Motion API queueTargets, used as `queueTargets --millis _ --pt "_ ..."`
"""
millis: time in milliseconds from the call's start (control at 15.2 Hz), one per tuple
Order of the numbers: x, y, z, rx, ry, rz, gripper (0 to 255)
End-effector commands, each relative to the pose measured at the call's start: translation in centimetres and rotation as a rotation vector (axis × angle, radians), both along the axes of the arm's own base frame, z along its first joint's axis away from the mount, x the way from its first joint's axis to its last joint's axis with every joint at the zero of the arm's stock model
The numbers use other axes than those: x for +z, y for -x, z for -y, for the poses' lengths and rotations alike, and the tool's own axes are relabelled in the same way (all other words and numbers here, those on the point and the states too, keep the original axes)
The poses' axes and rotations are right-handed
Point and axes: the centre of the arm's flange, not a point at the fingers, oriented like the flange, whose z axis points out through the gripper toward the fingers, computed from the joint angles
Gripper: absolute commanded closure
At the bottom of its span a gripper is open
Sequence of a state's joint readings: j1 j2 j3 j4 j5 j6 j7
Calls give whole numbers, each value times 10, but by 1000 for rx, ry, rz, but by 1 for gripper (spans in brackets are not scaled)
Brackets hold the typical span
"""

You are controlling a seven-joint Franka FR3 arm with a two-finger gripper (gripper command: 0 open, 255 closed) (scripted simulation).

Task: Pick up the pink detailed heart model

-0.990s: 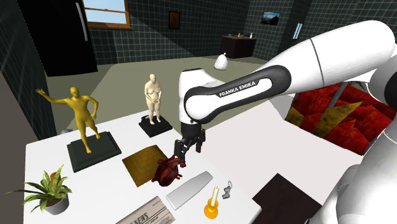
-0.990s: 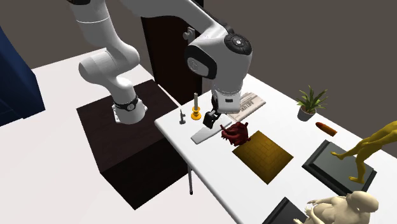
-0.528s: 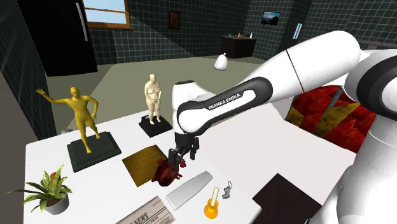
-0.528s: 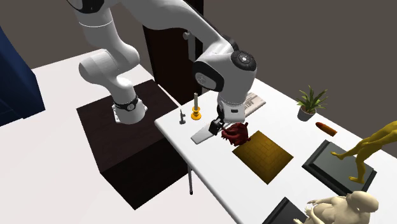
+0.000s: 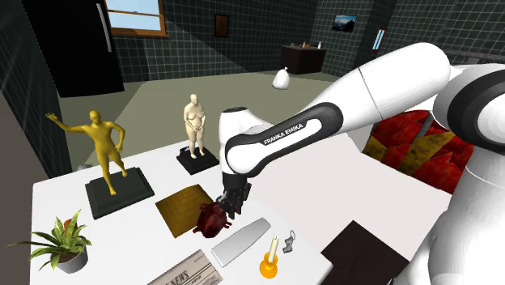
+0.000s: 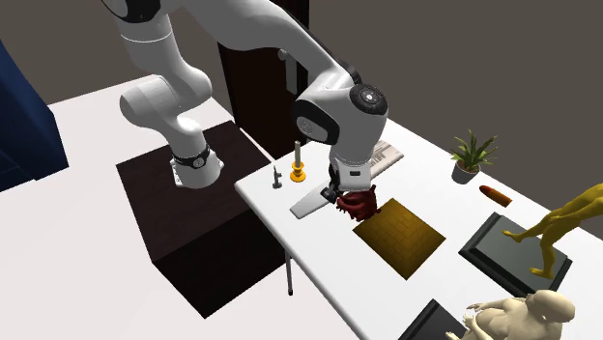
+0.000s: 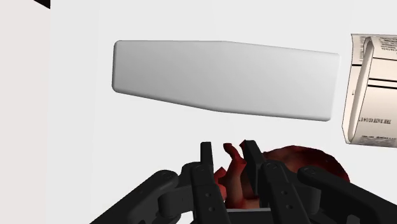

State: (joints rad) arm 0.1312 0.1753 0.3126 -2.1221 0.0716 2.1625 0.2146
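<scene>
My jaws pinch only a thin stub of the dark red heart model, which sits on the tabletop beside a grey slab. I judge it could twist free when lifted.

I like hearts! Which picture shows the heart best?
Shoulder view: the dark red heart model shows nearly whole under the pincer. Wrist view: the pincer covers part. Second exterior view: the arm covers its top.
</scene>
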Motion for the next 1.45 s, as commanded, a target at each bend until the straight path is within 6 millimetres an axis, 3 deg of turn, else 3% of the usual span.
queueTargets --millis 0,264,1254,1386 --pt "-1 0 0 1 0 -1 255" --pt "-1 0 0 1 0 -1 255" --pt "79 0 0 1 0 -1 255" --pt "79 0 0 1 0 -1 255"
